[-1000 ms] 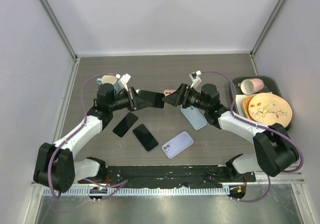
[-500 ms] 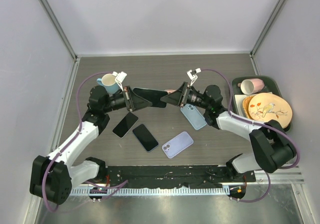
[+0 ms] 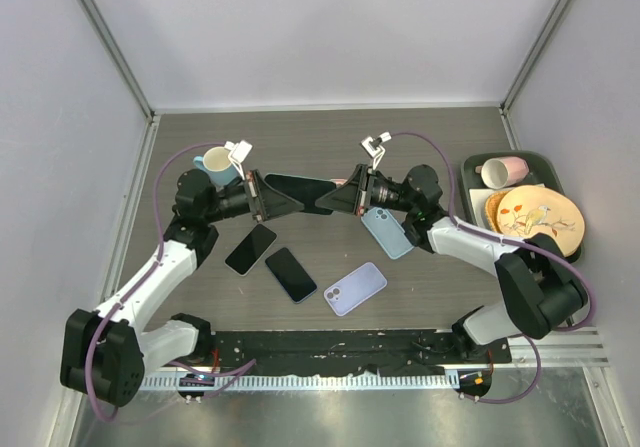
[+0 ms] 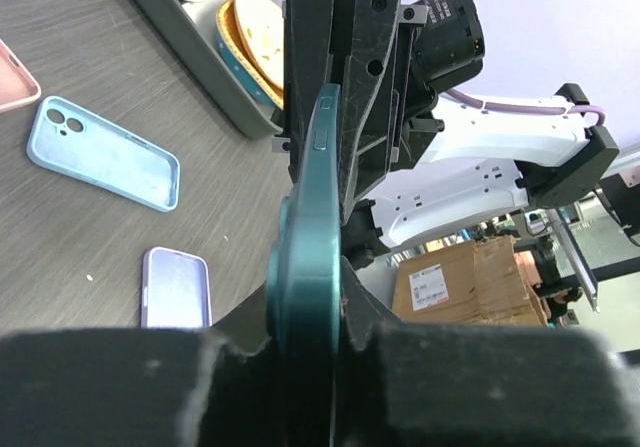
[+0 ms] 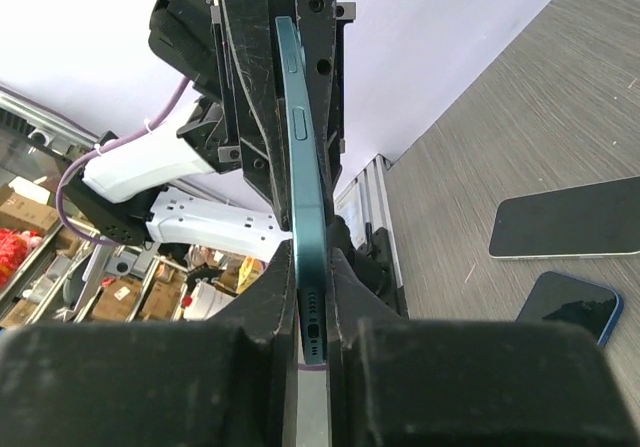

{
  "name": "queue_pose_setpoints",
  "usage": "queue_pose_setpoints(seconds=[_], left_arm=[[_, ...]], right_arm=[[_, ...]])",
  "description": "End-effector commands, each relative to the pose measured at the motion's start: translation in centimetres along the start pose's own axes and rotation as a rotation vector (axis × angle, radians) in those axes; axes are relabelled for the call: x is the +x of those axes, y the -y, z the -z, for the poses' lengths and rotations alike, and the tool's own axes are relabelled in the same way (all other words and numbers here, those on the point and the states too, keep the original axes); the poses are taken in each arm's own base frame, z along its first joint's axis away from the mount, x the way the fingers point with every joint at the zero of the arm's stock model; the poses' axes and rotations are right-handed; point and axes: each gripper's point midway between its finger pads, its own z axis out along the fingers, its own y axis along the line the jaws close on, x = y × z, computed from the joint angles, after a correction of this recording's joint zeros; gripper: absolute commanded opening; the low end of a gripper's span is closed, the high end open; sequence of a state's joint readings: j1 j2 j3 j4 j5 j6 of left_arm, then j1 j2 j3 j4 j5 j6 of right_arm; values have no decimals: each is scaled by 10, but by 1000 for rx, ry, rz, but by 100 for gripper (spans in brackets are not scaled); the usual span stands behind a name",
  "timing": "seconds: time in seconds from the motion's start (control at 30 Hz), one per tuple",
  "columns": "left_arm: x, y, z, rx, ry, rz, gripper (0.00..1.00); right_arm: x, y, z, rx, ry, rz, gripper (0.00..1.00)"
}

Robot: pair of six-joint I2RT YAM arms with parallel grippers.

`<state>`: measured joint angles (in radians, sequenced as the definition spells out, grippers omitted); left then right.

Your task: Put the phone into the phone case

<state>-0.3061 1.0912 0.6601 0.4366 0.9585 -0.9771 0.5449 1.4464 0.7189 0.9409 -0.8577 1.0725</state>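
While aloft, one phone [image 3: 303, 187], two claws [image 3: 282, 203] [image 3: 338, 199]

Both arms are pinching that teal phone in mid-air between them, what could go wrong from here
1. The left pincer and right pincer each grip an end of the teal phone above the table; uneven pulling might twist it or make it slip.
2. Each grip covers only an end, so a one-sided release may let it tilt and fall.

At the right edge of the surface [image 3: 330, 137] a dark tray [image 3: 535, 157] holds a pink cup [image 3: 503, 172] and a patterned plate [image 3: 540, 217] — a blue mug [image 3: 217, 165] stands well apart, far left.
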Motion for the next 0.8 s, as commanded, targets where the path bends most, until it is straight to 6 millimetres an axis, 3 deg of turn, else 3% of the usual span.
queue_pose_setpoints(seconds=[0.0, 0.03, 0.07, 0.1, 0.17, 0.2, 0.23, 0.3, 0.37, 0.4, 0.43, 0.47, 0.5, 0.53, 0.6, 0.63, 0.77], left_arm=[[-16, 8, -6, 12, 26, -98, 21], [-16, 4, -6, -4, 25, -99, 31], [-21, 2, -7, -23, 29, -129, 55], [-17, -9, -6, -76, 13, -97, 63], [-32, -28, -5, -208, 60, -148, 77], [-25, -46, 0, -304, 39, -100, 79], [-43, -61, 6, -425, 103, -114, 82], [-42, -89, 14, -569, 83, -98, 84], [-57, -106, 16, -662, 115, -106, 85], [-46, -130, 14, -722, 50, -74, 85], [-56, -130, 7, -729, 46, -92, 85], [-58, -142, 7, -784, 38, -92, 85], [-36, -168, -1, -847, -64, -52, 85], [-48, -169, -12, -862, -72, -99, 85], [-33, -190, -22, -958, -174, -108, 84], [-34, -210, -38, -986, -225, -118, 80], [-19, -244, -72, -1050, -352, -133, 76]], right_arm=[[-12, -15, -7, -6, 9, 49, 1], [-16, -13, -5, 15, 24, 76, 1], [-15, -2, -3, 77, 18, 44, 1], [-25, 4, -2, 127, 56, 57, 1], [-34, 19, 12, 253, 79, 72, 1], [-39, 24, 17, 300, 95, 81, 1], [-54, 37, 29, 384, 142, 114, 1], [-61, 45, 48, 495, 159, 91, 1], [-77, 58, 79, 595, 228, 59, 1], [-82, 61, 88, 614, 248, 59, 1], [-87, 64, 98, 647, 266, 57, 1], [-91, 72, 113, 720, 283, 61, 1], [-93, 71, 121, 749, 293, 69, 1], [-95, 72, 127, 774, 301, 75, 1], [-97, 75, 139, 818, 305, 76, 1], [-98, 77, 143, 829, 306, 80, 1], [-94, 83, 155, 869, 293, 70, 1]])
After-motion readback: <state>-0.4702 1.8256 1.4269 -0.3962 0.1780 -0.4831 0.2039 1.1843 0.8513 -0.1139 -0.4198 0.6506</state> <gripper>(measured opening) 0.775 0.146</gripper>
